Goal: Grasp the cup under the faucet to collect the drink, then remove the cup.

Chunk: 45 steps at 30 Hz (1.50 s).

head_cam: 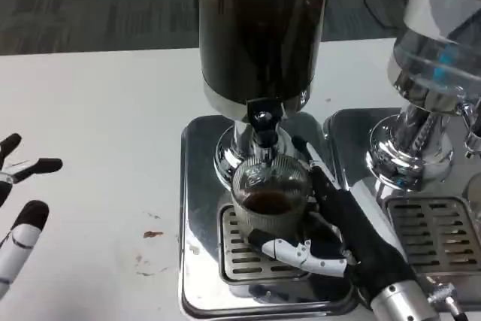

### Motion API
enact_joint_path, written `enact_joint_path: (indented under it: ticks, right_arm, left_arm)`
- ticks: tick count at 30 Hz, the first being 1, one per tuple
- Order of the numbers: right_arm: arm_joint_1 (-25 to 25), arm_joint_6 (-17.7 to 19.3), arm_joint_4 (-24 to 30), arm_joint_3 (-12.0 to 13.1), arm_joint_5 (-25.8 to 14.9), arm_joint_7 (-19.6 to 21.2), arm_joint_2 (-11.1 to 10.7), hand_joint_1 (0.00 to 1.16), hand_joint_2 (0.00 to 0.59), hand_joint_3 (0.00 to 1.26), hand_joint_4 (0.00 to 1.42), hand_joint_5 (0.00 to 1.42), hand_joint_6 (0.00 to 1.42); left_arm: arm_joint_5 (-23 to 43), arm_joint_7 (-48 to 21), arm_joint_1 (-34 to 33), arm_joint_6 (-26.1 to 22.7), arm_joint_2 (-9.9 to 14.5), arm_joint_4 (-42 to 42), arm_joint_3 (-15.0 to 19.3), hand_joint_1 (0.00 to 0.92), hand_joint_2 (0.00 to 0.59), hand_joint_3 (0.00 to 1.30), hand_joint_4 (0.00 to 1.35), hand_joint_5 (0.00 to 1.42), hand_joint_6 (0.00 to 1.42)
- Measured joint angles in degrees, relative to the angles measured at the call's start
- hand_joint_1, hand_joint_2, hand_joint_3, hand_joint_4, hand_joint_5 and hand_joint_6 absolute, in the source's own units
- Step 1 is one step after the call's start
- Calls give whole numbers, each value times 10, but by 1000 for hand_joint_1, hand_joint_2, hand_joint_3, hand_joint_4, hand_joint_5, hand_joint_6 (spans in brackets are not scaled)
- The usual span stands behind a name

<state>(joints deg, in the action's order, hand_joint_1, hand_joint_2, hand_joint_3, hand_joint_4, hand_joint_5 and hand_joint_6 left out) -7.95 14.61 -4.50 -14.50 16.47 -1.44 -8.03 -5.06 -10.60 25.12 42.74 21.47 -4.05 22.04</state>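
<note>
Under the faucet: right hand is open around the cup, fingers around its front.
Cup: is standing upright on the grate, collecting dark drink.
Left hand: is hovering spread, well apart.

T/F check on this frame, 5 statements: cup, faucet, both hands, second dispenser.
1. The right hand is open around the cup. True.
2. The cup is empty. False: dark drink shows in it.
3. The cup stands on the drip grate under the faucet of the dark dispenser. True.
4. The left hand presses the faucet. False: it is over the white table at the picture's left, fingers apart, holding nothing.
5. The second dispenser, on the right, holds the same dark drink. False: its tank looks clear.
</note>
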Motion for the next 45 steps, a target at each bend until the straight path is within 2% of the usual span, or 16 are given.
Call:
enact_joint_path:
  ticks: [11,26,33,45]
  right_arm:
    - [1,0,-4,-2,-2,-3,8,860,131,0,164,293,464]
    - [11,8,-23,-4,0,14,14,886,145,195,310,461,586]
    - [14,13,-38,-3,-5,23,30,944,140,275,374,520,650]
    - [10,20,-40,2,3,51,39,954,138,328,433,584,731]
  left_arm:
    - [1,0,12,-11,0,6,0,0,247,381,0,168,0]
    - [2,0,21,-20,0,15,0,0,245,403,0,170,0]
    - [11,0,21,-30,-1,19,0,0,245,404,0,170,0]
    - [41,0,15,-56,-1,17,-9,0,245,407,0,171,0]
